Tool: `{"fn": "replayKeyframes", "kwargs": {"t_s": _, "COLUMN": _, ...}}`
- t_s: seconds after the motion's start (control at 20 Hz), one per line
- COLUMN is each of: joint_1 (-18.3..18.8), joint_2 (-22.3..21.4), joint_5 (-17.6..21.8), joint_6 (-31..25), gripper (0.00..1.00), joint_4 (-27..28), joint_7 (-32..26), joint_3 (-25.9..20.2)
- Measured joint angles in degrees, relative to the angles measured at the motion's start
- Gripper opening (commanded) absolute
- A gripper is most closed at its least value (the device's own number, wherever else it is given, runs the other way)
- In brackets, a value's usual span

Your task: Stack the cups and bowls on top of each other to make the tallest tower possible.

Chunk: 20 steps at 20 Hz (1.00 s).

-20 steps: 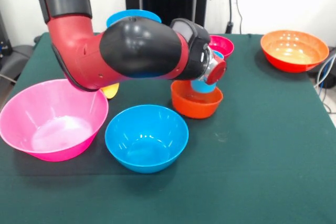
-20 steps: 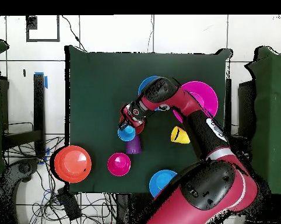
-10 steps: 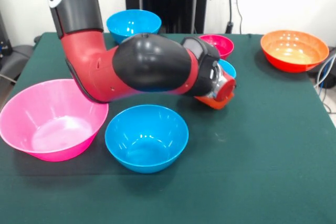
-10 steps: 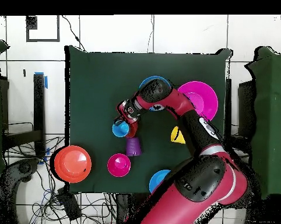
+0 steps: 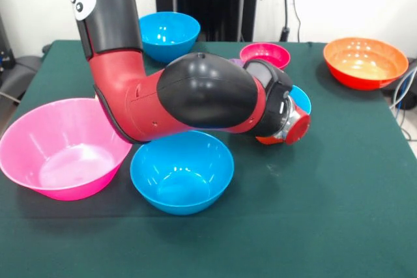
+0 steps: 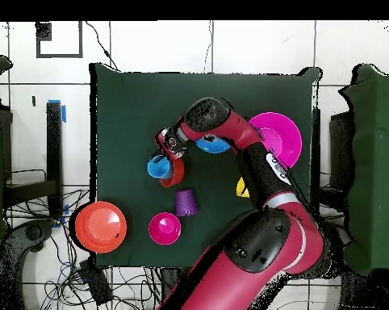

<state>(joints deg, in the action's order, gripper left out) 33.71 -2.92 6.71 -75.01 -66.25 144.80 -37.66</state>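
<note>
Pink, the big bowl is sitting at the near left of the green table, with a blue bowl just to its right. A second blue bowl is lying at the far edge. The red and black arm is reaching across the middle, its gripper beside the light blue cup and small orange-red bowl; the jaws are closed. Further right are lying the small magenta bowl and the wide orange bowl.

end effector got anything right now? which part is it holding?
Yes, but which part cannot be told. The end effector is moving together with the light blue cup and small orange-red bowl, but the arm hides the contact.
</note>
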Motion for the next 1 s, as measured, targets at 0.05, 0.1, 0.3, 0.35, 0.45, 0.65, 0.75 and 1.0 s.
{"fn": "replayKeyframes", "kwargs": {"t_s": 0.05, "joint_1": -0.1, "joint_2": 0.0, "joint_5": 0.0, "joint_6": 0.0, "gripper": 0.00, "joint_4": 0.1, "joint_7": 0.0, "joint_3": -0.1}}
{"fn": "replayKeyframes", "kwargs": {"t_s": 0.1, "joint_1": -0.1, "joint_2": 0.1, "joint_5": 0.0, "joint_6": 0.0, "gripper": 0.00, "joint_4": 0.3, "joint_7": 0.0, "joint_3": -0.1}}
{"fn": "replayKeyframes", "kwargs": {"t_s": 0.3, "joint_1": -0.2, "joint_2": 0.2, "joint_5": 0.0, "joint_6": 0.0, "gripper": 0.00, "joint_4": 0.7, "joint_7": 0.0, "joint_3": -0.2}}
{"fn": "replayKeyframes", "kwargs": {"t_s": 0.35, "joint_1": -0.2, "joint_2": 0.3, "joint_5": 0.0, "joint_6": -0.2, "gripper": 0.00, "joint_4": 0.8, "joint_7": 0.0, "joint_3": -0.2}}
{"fn": "replayKeyframes", "kwargs": {"t_s": 0.45, "joint_1": -0.1, "joint_2": 0.3, "joint_5": 0.0, "joint_6": -1.3, "gripper": 0.00, "joint_4": 1.0, "joint_7": 0.0, "joint_3": -0.2}}
{"fn": "replayKeyframes", "kwargs": {"t_s": 0.65, "joint_1": 0.1, "joint_2": -0.2, "joint_5": 1.1, "joint_6": -2.8, "gripper": 0.00, "joint_4": 1.0, "joint_7": -0.2, "joint_3": -0.2}}
{"fn": "replayKeyframes", "kwargs": {"t_s": 0.75, "joint_1": 0.1, "joint_2": -0.5, "joint_5": 1.9, "joint_6": -3.2, "gripper": 0.00, "joint_4": 1.0, "joint_7": -0.5, "joint_3": -0.2}}
{"fn": "replayKeyframes", "kwargs": {"t_s": 1.0, "joint_1": 0.4, "joint_2": -1.6, "joint_5": 3.9, "joint_6": -3.8, "gripper": 0.00, "joint_4": 1.0, "joint_7": -1.0, "joint_3": -0.2}}
